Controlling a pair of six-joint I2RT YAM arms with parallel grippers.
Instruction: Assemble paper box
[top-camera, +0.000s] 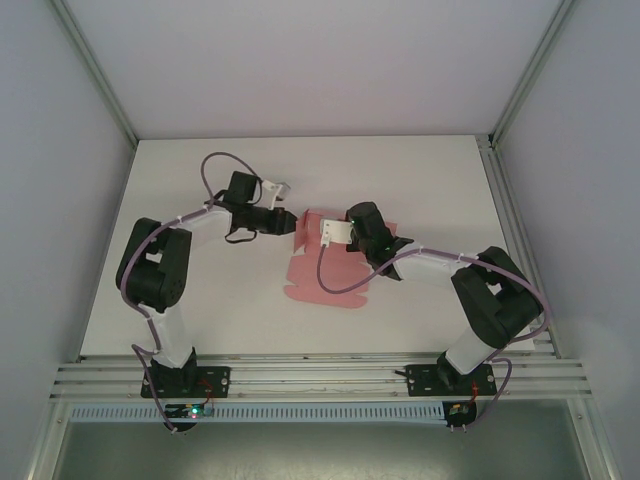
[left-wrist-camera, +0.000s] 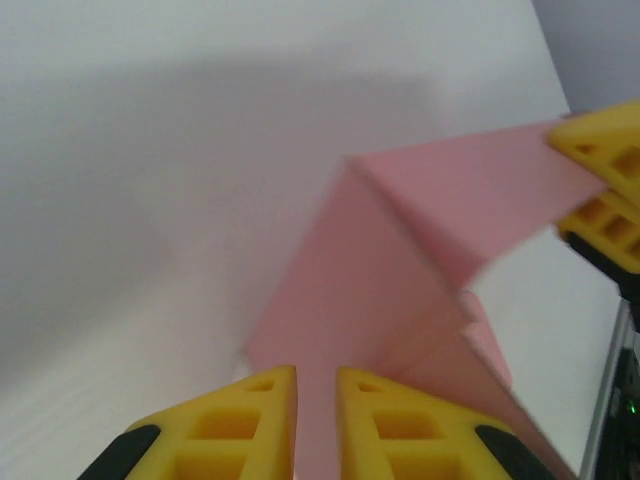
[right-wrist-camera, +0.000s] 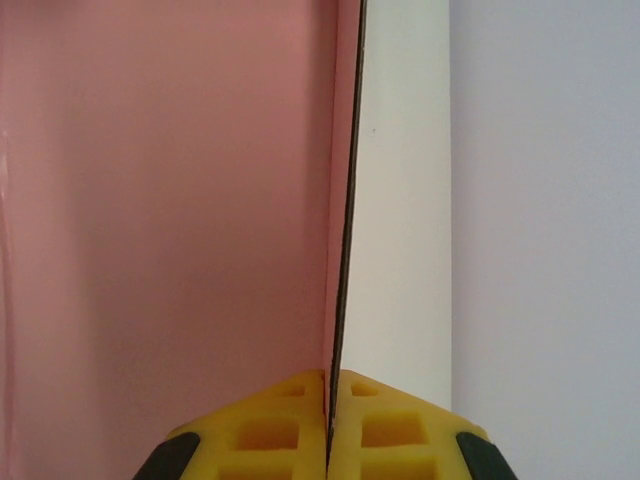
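The paper box (top-camera: 320, 275) is a flat pink die-cut sheet lying in the middle of the white table, with one panel lifted. My right gripper (top-camera: 345, 228) is shut on that raised panel. In the right wrist view the yellow fingertips (right-wrist-camera: 328, 375) pinch the card (right-wrist-camera: 170, 200) edge-on. My left gripper (top-camera: 290, 222) sits at the sheet's upper left edge. In the left wrist view its jaws (left-wrist-camera: 315, 372) stand a narrow gap apart, with pink card (left-wrist-camera: 370, 270) showing through the gap. The right gripper's yellow fingers (left-wrist-camera: 605, 160) hold the far end of the folded-up flap.
The white table (top-camera: 200, 190) is enclosed by pale walls and metal frame posts (top-camera: 515, 100). A rail (top-camera: 320, 375) runs along the near edge where both arm bases are bolted. A purple cable (top-camera: 215, 165) loops above the left arm.
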